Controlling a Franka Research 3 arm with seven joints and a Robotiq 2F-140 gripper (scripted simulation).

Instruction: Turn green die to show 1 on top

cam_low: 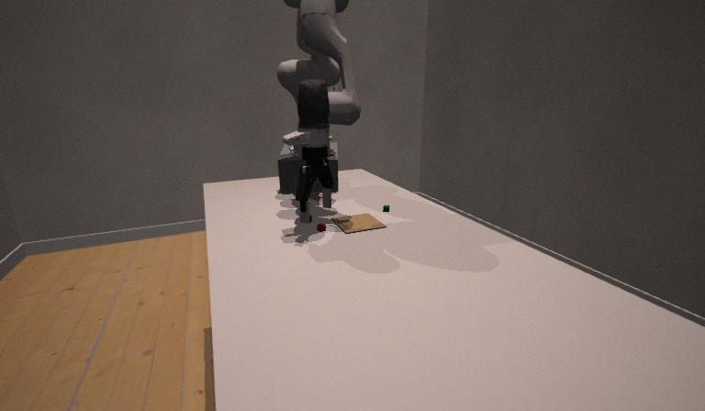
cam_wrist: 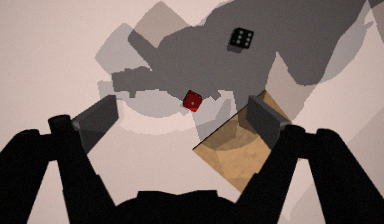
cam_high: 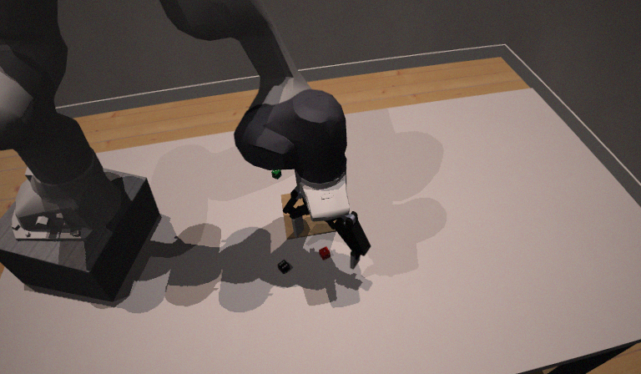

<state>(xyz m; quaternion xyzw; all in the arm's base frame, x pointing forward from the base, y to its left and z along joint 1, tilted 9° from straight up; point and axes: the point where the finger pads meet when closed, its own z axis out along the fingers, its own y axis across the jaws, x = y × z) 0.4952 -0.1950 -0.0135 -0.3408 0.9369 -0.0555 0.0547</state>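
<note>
The green die (cam_high: pixel 275 174) lies on the white table beyond the tan mat (cam_high: pixel 307 219), off the mat; it also shows in the exterior view (cam_low: pixel 386 208). The mat (cam_low: pixel 358 223) lies flat, and part of it shows in the wrist view (cam_wrist: pixel 240 149). My gripper (cam_wrist: pixel 183 107) is open and empty, hanging over the mat's near edge and the red die (cam_wrist: pixel 192 100). The red die (cam_high: pixel 324 253) sits on the table between my fingers as seen from the wrist. The black die (cam_wrist: pixel 241 38) (cam_high: pixel 283 265) shows six pips on top and lies further out.
The robot base (cam_high: pixel 70 228) stands at the table's left. The arm's wrist (cam_high: pixel 302 138) hides part of the mat in the top view. The table's edges lie far from the dice.
</note>
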